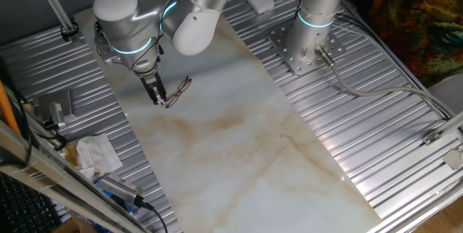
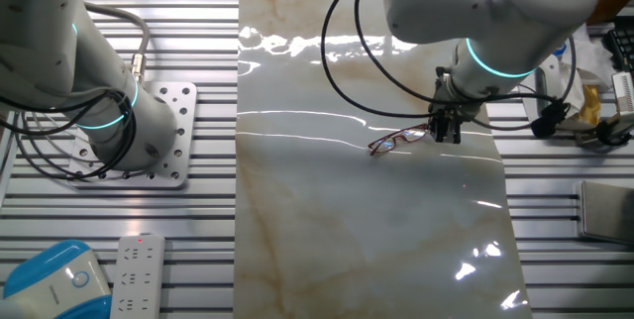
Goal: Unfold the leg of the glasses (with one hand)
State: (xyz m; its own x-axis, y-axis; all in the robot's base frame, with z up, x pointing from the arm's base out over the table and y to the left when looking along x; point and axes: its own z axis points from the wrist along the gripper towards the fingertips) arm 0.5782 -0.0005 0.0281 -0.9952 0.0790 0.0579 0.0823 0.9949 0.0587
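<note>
One thin reddish wire-frame glasses (image 1: 178, 92) (image 2: 397, 142) flat on glossy marble slab (image 1: 239, 139), narrow black gripper (image 1: 158, 99) (image 2: 445, 134) at one end, jaw gap unclear

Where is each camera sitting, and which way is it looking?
One fixed view: high above a table corner, looking down at the marble mat; shows arm, base, gripper.
The other fixed view: lower, from the opposite side; shows base, arm, gripper.
Both share the glasses at the gripper's tip.
</note>
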